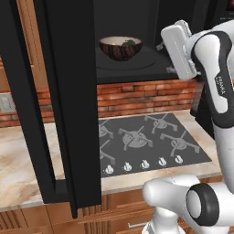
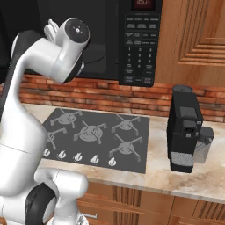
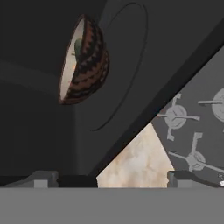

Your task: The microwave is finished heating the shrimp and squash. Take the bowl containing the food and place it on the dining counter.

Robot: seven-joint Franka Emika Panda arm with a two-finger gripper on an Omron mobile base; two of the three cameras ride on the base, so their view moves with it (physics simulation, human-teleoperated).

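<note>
Jaws come first for us, nearest in the hand view: the gripper [image 3: 109, 177] stands released, its two grey finger tips [image 3: 43, 178] set far apart at the bottom of that view with nothing between them. In the left base view we see the white hand raised in front of the open microwave [image 1: 137, 59], to the right of its cavity, apart from the bowl [image 1: 120, 48].

Just below the hand lies the table [image 1: 18, 164], a beige marbled top over brown wooden cabinets, carrying the grey gas cooktop [image 1: 146, 141] with its row of small white knobs along the near edge. In the right base view we find a black coffee machine [image 2: 186, 129] standing on the same table, to the right of the cooktop. A red brick wall [image 1: 137, 96] runs behind them.

Above the bricks hangs the microwave, its wide black door [image 1: 59, 100] swung open toward us at the left of the left base view. Its panel of grey buttons [image 2: 139, 52] shows in the right base view.

Farthest in, the bowl sits upright on the round turntable [image 1: 132, 61] inside the cavity, dark brown outside and cream-white inside. We make out the dark green squash [image 1: 130, 43] within it; the shrimp we cannot tell.
</note>
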